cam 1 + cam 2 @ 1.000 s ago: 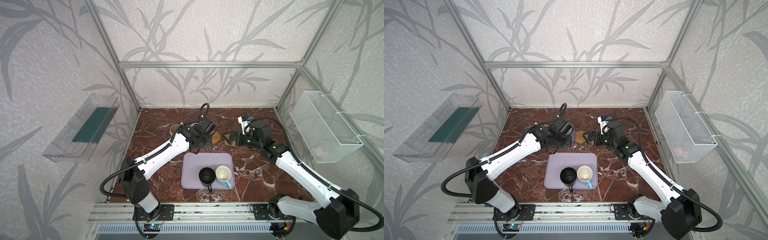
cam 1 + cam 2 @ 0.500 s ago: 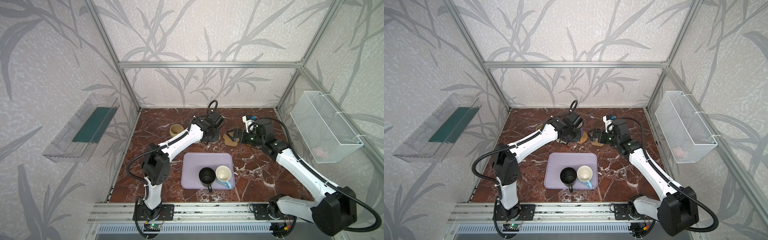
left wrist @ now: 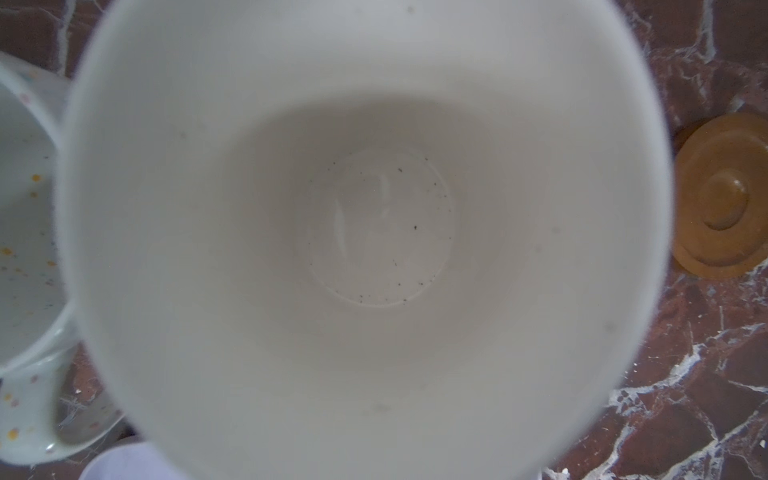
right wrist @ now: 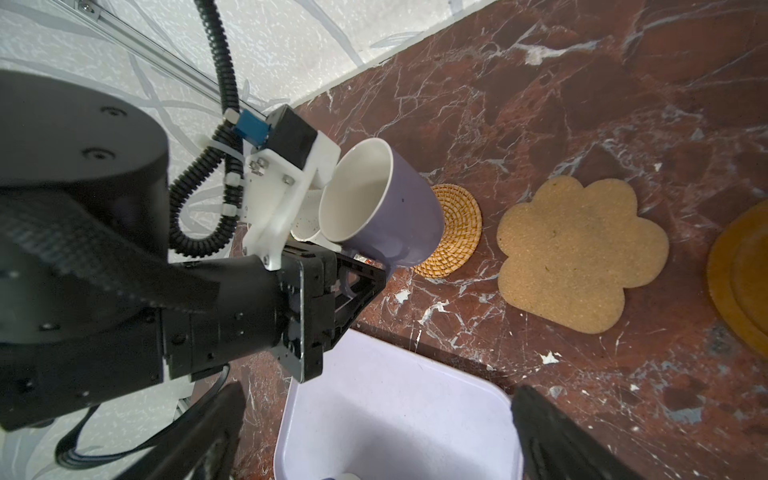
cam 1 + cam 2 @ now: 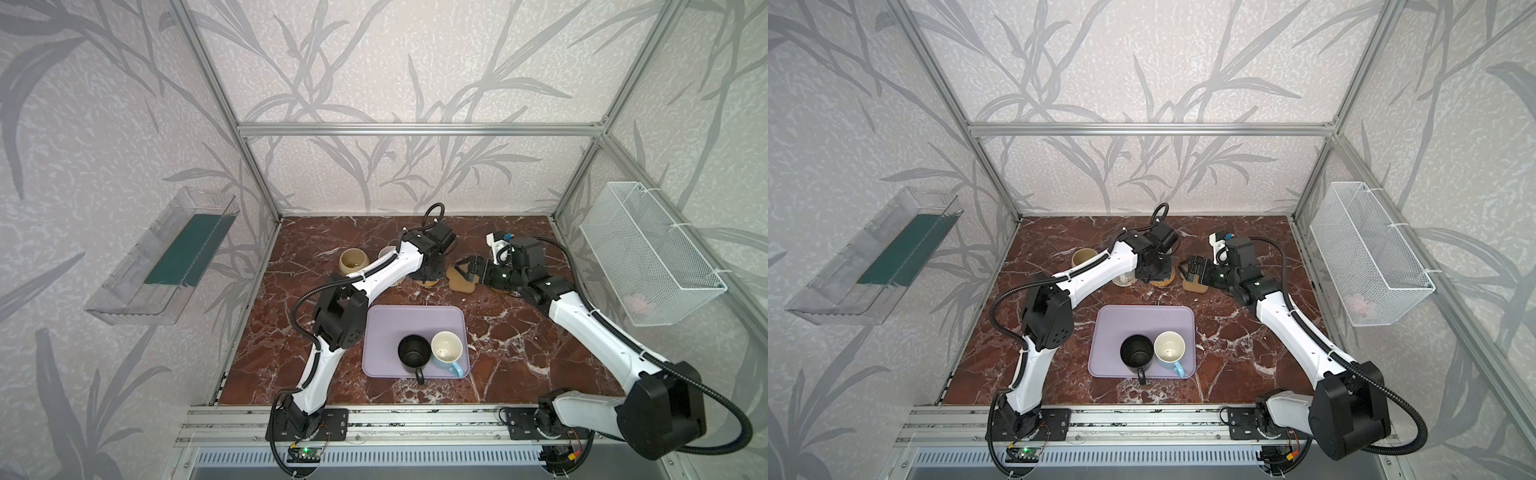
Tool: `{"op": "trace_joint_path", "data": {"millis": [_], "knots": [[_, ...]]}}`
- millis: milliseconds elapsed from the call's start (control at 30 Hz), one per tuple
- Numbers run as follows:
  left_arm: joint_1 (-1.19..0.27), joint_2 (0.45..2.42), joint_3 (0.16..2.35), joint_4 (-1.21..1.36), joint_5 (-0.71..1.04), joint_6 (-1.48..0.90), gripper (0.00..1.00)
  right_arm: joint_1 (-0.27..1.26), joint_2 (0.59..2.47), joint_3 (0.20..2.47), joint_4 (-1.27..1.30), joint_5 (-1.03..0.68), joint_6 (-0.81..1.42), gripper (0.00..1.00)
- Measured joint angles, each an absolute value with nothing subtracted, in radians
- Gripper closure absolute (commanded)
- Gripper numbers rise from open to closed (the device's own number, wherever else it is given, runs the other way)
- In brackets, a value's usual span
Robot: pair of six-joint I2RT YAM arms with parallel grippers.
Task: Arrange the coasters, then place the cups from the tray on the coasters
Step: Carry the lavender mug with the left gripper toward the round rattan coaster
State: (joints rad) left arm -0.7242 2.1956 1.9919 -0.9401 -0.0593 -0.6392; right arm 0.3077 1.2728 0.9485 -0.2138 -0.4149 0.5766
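Tilted lilac mug (image 4: 399, 216) over rattan coaster (image 4: 459, 232), handle pinched by left gripper (image 4: 353, 278); right gripper (image 5: 462, 270) wide open, empty, near paw coaster (image 4: 582, 257); black mug (image 5: 413, 353), blue mug (image 5: 446, 352) on tray (image 5: 399, 322)

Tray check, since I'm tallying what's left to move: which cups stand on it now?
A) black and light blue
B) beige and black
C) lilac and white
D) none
A: in both top views only the black cup and the light blue cup stand on the tray.
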Motion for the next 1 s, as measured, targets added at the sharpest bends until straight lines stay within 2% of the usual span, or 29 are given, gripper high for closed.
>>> {"op": "trace_joint_path", "data": {"millis": [1000], "knots": [[-0.718, 2.297, 2.036, -0.941, -0.111, -0.652, 1.0, 0.26, 1.327, 0.908, -0.2, -0.504, 0.579, 0.01]]}}
